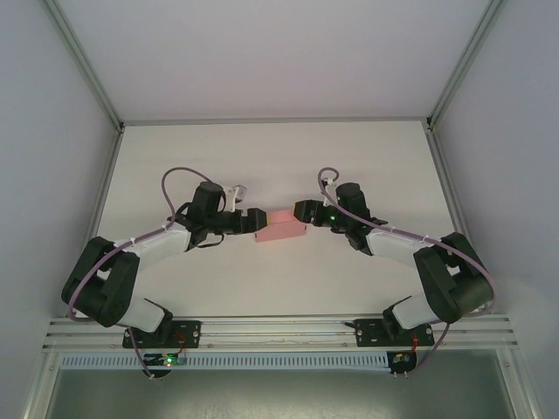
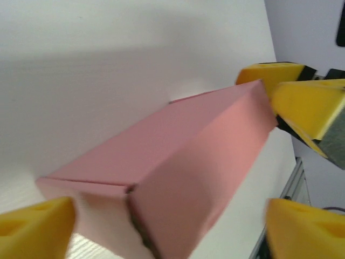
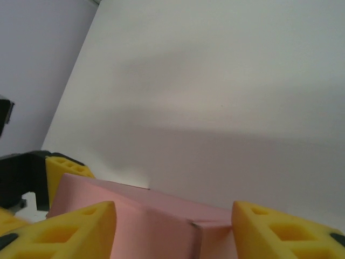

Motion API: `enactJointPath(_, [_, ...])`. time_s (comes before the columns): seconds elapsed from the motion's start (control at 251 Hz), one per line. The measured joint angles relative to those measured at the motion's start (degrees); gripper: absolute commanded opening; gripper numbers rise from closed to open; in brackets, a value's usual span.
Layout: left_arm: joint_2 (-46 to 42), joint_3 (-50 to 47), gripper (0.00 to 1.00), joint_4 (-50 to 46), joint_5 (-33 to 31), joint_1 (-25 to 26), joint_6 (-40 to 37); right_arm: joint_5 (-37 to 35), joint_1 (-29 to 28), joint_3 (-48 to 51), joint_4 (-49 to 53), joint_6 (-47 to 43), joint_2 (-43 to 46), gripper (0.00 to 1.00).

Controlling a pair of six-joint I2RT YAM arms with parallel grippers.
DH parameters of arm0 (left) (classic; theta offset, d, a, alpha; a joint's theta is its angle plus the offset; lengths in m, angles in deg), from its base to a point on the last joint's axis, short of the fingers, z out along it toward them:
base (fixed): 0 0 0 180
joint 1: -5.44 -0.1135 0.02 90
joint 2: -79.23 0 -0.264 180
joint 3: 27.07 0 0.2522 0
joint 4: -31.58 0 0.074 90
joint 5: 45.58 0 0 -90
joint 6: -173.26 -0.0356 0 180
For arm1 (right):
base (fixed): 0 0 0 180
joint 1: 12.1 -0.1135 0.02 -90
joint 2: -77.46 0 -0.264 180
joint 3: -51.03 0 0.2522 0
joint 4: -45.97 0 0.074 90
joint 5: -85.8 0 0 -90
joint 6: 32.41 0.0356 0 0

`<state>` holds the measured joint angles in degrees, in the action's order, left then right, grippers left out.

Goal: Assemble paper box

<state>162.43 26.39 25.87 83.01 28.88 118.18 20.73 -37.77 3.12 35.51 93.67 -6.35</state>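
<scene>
**Paper box [image 1: 279, 227] formed; release step in hand**

Left gripper [image 1: 253, 220] straddles its left end, jaws wide, holding nothing. It lies closed mid-table [image 1: 279, 157]. Right gripper [image 1: 301, 211] brackets the other end; whether it is gripping is unclear. Judged next: back the left arm off while the right gripper works on the box's right end again.

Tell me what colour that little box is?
The paper box is plain pink, clearest in the left wrist view.

The small pink rectangular thin-card box [image 1: 279, 225] is folded shut. It lies mid-way across the white table [image 1: 262, 157], long axis left-to-right, slightly skewed.
</scene>
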Motion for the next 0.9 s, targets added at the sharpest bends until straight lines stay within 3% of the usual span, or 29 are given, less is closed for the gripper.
enactJointPath(0.108, [-0.02,1.38,1.0,-1.25,0.42,0.22,-0.92,0.02,-0.37,0.0,0.57,-0.33,0.02,0.73])
enactJointPath(0.152, [-0.02,2.08,1.0,-2.23,0.37,0.22,-1.64,0.0,-0.35,-0.02,0.87,-0.09,0.02,0.82])
enactJointPath(0.168, [-0.02,2.43,1.0,-2.75,0.37,0.22,-1.9,0.04,-0.35,-0.07,0.96,-0.61,0.04,0.95])
enactJointPath(0.188, [-0.11,2.82,1.0,-3.34,0.24,0.24,-2.27,0.02,-0.35,-0.07,1.16,-0.26,0.07,0.98])
enactJointPath(0.315, [-2.12,5.25,1.0,-8.5,-3.5,0.24,-4.44,0.22,-0.15,-0.76,3.65,-2.89,1.51,0.98])
enactJointPath(0.515, [-3.96,15.23,1.0,-25.0,-28.3,0.5,-4.92,1.68,1.2,-4.81,10.19,-13.44,5.64,0.98])
enactJointPath(0.698, [-2.27,20.15,1.0,-33.07,-43.39,0.48,-4.94,6.51,0.9,-14.62,23.87,-35.58,6.32,0.98])
enactJointPath(0.898, [-0.13,20.83,1.0,-36.0,-48.26,0.46,-5.14,8.63,-2.56,-21.44,39.58,-63.06,6.1,0.98])
